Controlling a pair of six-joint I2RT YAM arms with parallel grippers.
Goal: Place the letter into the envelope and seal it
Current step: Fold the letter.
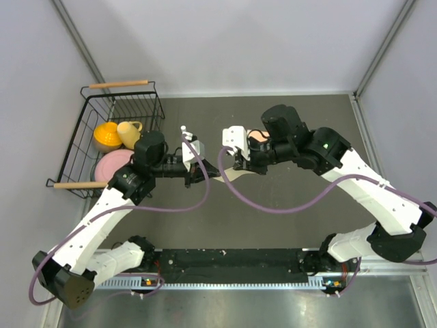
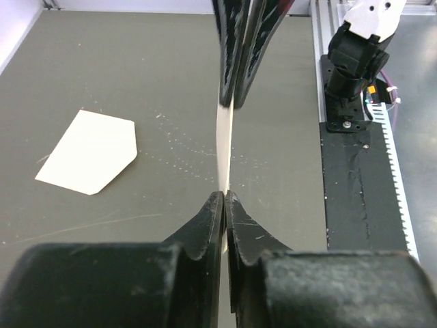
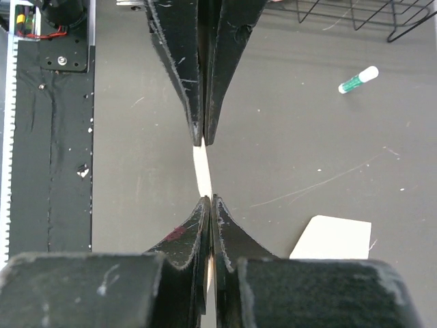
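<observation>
**Two-arm hold on a sheet.** The left end effector [image 2: 224,198] and the right end effector [image 3: 208,201] are each clamped on opposite edges of one pale sheet, judged to be the letter [image 2: 224,150]. It is held edge-on above the surface [image 2: 171,68]. The envelope [image 2: 89,152] lies flat on the surface, far of the letter and nearer the right arm, its pointed flap apparently open. It is probably light, limp and easily creased. The flap edge looks the best hold, since the flat body offers little to pinch.

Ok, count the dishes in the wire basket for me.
3 in the basket: an orange bowl towards the far side, a yellow mug beside it on the right, and a pink plate nearer the arms, partly covered by the left arm. More could be hidden beneath.
</observation>
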